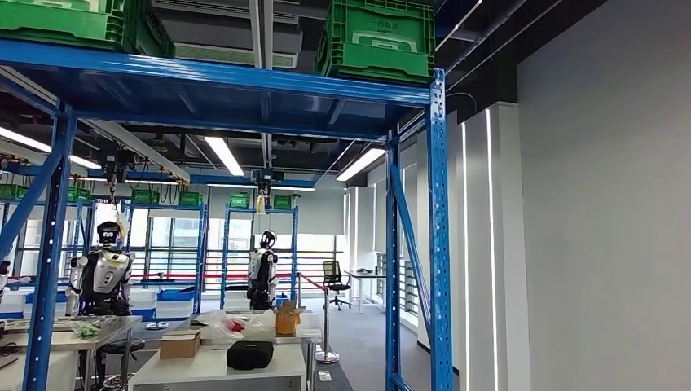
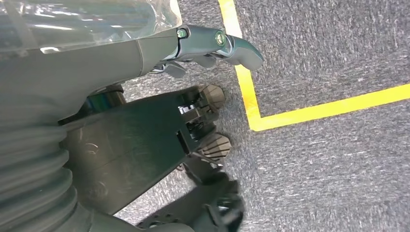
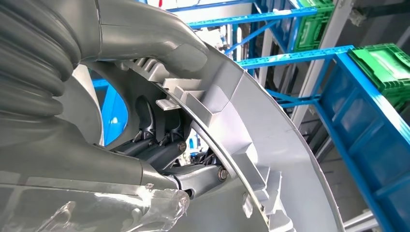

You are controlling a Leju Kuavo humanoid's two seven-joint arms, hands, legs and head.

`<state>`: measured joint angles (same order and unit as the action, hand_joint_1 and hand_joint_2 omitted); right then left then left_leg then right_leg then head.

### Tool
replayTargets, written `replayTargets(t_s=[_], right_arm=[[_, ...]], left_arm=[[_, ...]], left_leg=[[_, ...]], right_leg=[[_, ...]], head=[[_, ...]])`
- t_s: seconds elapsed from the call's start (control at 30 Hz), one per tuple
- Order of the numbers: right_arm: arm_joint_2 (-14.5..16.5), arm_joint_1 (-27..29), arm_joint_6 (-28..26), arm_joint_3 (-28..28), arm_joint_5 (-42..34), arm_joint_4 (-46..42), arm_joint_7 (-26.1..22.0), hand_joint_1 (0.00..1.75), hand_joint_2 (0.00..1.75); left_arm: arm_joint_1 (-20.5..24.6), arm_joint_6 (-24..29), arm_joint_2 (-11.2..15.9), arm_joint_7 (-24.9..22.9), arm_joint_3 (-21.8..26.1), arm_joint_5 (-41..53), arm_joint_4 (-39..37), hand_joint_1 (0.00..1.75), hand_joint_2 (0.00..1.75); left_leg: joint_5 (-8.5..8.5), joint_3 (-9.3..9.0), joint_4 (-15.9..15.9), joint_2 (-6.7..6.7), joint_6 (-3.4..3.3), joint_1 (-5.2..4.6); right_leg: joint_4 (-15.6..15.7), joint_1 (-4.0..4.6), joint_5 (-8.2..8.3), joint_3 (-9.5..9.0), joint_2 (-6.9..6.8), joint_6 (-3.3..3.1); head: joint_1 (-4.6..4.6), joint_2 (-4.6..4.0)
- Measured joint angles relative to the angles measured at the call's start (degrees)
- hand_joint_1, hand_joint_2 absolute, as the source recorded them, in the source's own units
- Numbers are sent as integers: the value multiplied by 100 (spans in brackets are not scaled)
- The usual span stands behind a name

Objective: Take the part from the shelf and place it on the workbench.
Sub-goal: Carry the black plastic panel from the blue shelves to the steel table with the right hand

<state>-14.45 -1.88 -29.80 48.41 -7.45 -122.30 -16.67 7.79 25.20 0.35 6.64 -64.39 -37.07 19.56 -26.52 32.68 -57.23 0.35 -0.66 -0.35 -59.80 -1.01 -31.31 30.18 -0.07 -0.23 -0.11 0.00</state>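
Observation:
In the right wrist view my right hand [image 3: 159, 145] grips a large grey curved plastic part [image 3: 270, 145] with a ribbed, arc-shaped rim. The thick grey thumb lies over the part's edge and the dark fingers [image 3: 154, 150] curl beneath it. Blue shelf beams and a green crate [image 3: 382, 63] show behind the part. In the left wrist view my left hand [image 2: 159, 121] hangs above grey carpet, its thumb [image 2: 227, 43] stretched out, its dark fingers [image 2: 212, 145] apart and nothing in it.
A blue shelf frame [image 1: 438, 244] stands close in front, with green crates [image 1: 379, 41] on its top level. Beyond it are white workbenches [image 1: 220, 371] with a black case [image 1: 249, 354] and a cardboard box [image 1: 180, 344], and two other humanoid robots [image 1: 104, 273]. Yellow floor tape [image 2: 309, 113] marks the carpet.

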Motion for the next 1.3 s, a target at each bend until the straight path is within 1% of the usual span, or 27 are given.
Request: replayTargets(t_s=[0.03,0.13,0.17,0.23,0.3,0.33,0.37,0.4,0.47,0.53,0.6,0.67,0.7,0.73,0.8,0.83,0.87,0.9,0.93,1.0,1.03,1.07,1.13,1.17,1.2,1.23,1.3], right_arm=[[0,0,-3,0,-7,-1,-2,175,175],[1,2,-13,-1,-15,-3,-7,175,175],[1,2,-14,-1,-16,-3,-7,175,175],[2,-1,-15,-1,-17,-3,-10,175,175],[2,0,-16,-2,-19,-2,-13,175,175],[2,2,-16,-1,-22,-2,-13,175,175],[2,2,-18,-1,-26,-1,-13,175,175],[2,2,-22,-1,-30,-1,-12,175,175],[2,3,-43,-2,-28,-1,-2,175,175],[2,1,-63,-4,-21,-1,5,175,175],[2,1,-73,-4,-18,-1,9,175,175],[1,5,-84,-8,-18,-1,12,175,175],[0,4,-90,-13,-18,-1,13,175,175],[-1,4,-97,-18,-18,-1,14,175,175],[-2,8,-110,-24,-18,0,19,175,175],[-2,12,-119,-24,-18,1,23,175,175],[-3,15,-131,-25,-18,2,28,175,175],[-5,15,-142,-26,-18,3,33,175,175],[-6,13,-150,-27,-18,3,40,175,175],[-7,8,-162,-28,-22,3,63,175,175],[-7,9,-166,-28,-27,2,75,175,175],[-7,8,-170,-28,-33,2,83,175,175],[-8,9,-180,-31,-50,1,87,175,175],[-7,6,-182,-32,-60,1,87,175,175],[-7,7,-187,-34,-69,1,88,175,175],[-5,7,-193,-35,-75,1,90,175,175],[-4,9,-204,-37,-80,2,93,175,175]], left_arm=[[2,3,-1,2,0,-2,0,0,175],[0,8,-2,7,-2,-19,0,0,175],[-3,8,-1,7,-3,-25,1,0,175],[-5,9,4,6,-3,-34,2,0,175],[-7,9,8,5,-3,-38,2,0,175],[-10,9,10,5,-3,-40,2,0,175],[-12,10,12,4,-4,-42,2,0,175],[-12,11,13,4,-4,-44,2,0,175],[-5,19,17,6,-5,-46,2,0,175],[5,26,27,9,-5,-47,3,0,175],[3,28,35,12,-5,-51,4,0,175],[-1,30,34,13,-4,-57,6,0,175],[2,30,32,13,-4,-59,10,0,175],[7,30,29,13,-3,-61,17,0,175],[6,28,27,13,-3,-64,31,0,175],[1,28,27,13,-3,-68,34,0,175],[-4,28,26,12,-3,-74,36,0,175],[-6,28,26,12,-3,-82,36,0,175],[-6,30,26,9,-3,-90,38,0,175],[-2,38,26,-2,-3,-101,44,0,175],[-1,44,27,-10,-3,-104,47,0,175],[1,51,27,-16,-3,-107,50,0,175],[-2,61,29,-25,-4,-112,52,0,175],[-2,65,31,-27,-4,-114,52,0,175],[-5,69,33,-29,-5,-115,53,0,175],[-7,73,37,-31,-6,-116,54,0,175],[-8,78,39,-31,-8,-119,55,0,175]], left_leg=[[20,24,-17,0,34,-2],[75,63,-28,-5,145,13],[19,83,-72,-13,181,19],[-332,217,-463,-26,244,38],[-793,436,-1183,-27,294,61],[-914,488,-1445,-27,305,67],[-926,448,-1516,-27,304,69],[-837,301,-1359,-28,290,69],[-560,-201,-590,-32,210,54],[-420,-532,5,-30,125,16],[-383,-556,123,-26,64,-29],[-284,-525,179,-18,0,-20],[-227,-498,211,-12,-32,-8],[-172,-458,236,-6,-56,7],[-98,-351,231,5,-83,0],[-64,-294,221,9,-85,-2],[-31,-236,206,13,-81,-4],[-3,-177,184,15,-74,-5],[19,-120,153,16,-65,-4],[49,-15,75,14,-33,-9],[65,21,45,12,-6,-15],[86,49,23,11,27,-21],[145,77,17,7,99,-24],[132,97,4,2,135,-19],[42,137,-65,-3,174,-12],[-136,205,-231,-9,212,0],[-644,413,-875,-12,277,33]], right_leg=[[195,15,37,-97,4,-35],[236,35,113,-45,13,-140],[249,25,152,-25,9,-177],[273,-1,229,30,-5,-236],[261,6,289,116,-12,-260],[249,10,315,162,-14,-262],[230,14,340,212,-15,-260],[209,18,360,257,-13,-255],[176,24,395,320,-10,-235],[158,37,438,359,-13,-186],[163,25,491,382,-24,-105],[150,-4,485,405,-28,-27],[52,-8,375,452,-24,2],[-161,-12,181,537,-20,25],[-837,-19,-308,763,-16,62],[-1136,-22,-458,834,-16,77],[-1275,-23,-493,826,-17,88],[-1210,-23,-420,720,-18,93],[-943,-23,-277,517,-20,90],[-160,-15,-45,18,-25,52],[108,-5,10,-135,-24,19],[249,7,18,-198,-21,-17],[260,18,54,-152,-10,-94],[271,9,83,-125,-11,-134],[278,-1,126,-94,-15,-175],[288,-12,171,-55,-22,-213],[286,-7,250,38,-30,-252]], head=[[3,0],[7,0],[13,0],[36,0],[56,0],[61,0],[67,0],[72,0],[77,0],[67,0],[57,0],[62,0],[60,0],[50,0],[32,0],[26,0],[22,0],[16,0],[9,0],[2,0],[0,0],[2,0],[4,0],[11,0],[18,0],[32,0],[54,0]])
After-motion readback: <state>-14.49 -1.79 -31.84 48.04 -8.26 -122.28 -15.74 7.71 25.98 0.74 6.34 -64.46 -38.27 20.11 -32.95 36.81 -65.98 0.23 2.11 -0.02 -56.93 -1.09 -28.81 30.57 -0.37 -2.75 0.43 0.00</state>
